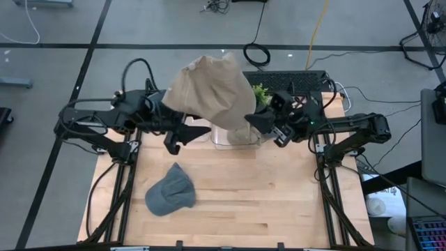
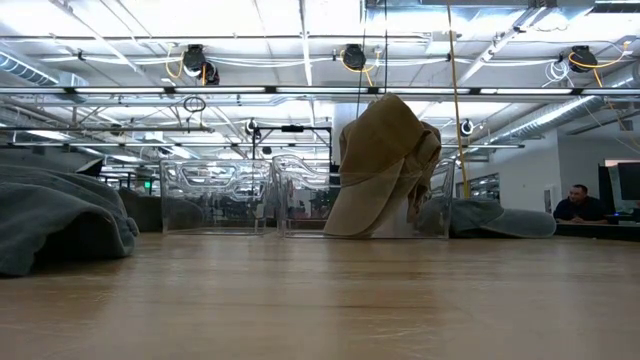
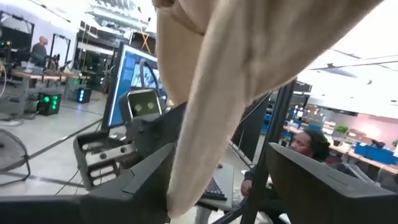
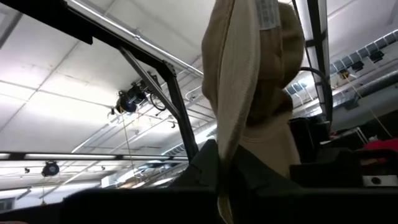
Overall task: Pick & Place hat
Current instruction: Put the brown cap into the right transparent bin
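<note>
Tan hat (image 1: 212, 87) held over the clear bin (image 1: 224, 139), top centre of the high view.

Your right gripper (image 1: 256, 120) is clamped tight on the hat's edge. Your left gripper (image 1: 182, 134) stands partly open; fabric hangs between its fingers, though I cannot tell if it grips. Risk: the hat drapes over the bin wall instead of dropping inside. The grey cap (image 1: 170, 191) lies lower left.
</note>
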`<state>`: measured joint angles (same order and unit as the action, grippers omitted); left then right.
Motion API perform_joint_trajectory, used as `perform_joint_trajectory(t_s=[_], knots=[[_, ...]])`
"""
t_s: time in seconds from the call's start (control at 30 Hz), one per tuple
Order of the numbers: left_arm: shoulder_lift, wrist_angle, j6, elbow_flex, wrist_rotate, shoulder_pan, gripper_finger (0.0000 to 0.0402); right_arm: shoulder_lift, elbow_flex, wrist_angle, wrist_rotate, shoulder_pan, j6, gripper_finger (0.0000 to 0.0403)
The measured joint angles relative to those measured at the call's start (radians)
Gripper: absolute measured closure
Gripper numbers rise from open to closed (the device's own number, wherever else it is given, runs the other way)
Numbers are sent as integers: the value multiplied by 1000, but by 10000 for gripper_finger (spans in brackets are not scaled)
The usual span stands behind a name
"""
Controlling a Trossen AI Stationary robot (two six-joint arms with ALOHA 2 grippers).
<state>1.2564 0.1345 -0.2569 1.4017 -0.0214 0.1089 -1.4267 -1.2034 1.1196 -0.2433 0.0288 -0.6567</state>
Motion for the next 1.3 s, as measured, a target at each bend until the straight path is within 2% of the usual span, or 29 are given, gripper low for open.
perform_joint_trajectory(t_s=[0.17, 0.27, 0.37, 0.53, 0.6, 0.67, 0.8, 0.97, 1.13, 1.2, 1.3], knots=[[-2, 2, -11, 0, -57, 0, 152, -2, 0, -3, 13, -7, 45, 403], [-2, -9, -31, 0, -67, 0, 177, -2, 0, -4, 17, -7, 44, 403], [-2, -8, -34, 0, -67, 0, 220, -2, 0, -4, 28, -7, 51, 403], [-6, -13, -70, 0, -76, 0, 317, -2, 0, -21, 32, -7, 59, 403], [-8, -13, -77, 0, -87, 1, 362, -2, 0, -42, 36, -6, 35, 398], [-14, -21, -74, 0, -95, 1, 387, -2, 0, -59, 37, -6, 10, 386], [-33, -74, -82, 0, -116, -4, 391, -2, 0, -121, 32, -5, -37, 347], [-83, -189, -69, 0, -141, -6, 394, 21, 1, -269, -9, -3, -35, 278], [-150, -305, -51, 0, -210, -8, 394, 49, 1, -364, -153, -2, -64, 222], [-179, -355, -54, 1, -232, -8, 394, 56, 1, -387, -203, -2, -94, 209], [-210, -433, -68, 1, -280, -8, 394, 66, 0, -430, -223, 0, -154, 200]])
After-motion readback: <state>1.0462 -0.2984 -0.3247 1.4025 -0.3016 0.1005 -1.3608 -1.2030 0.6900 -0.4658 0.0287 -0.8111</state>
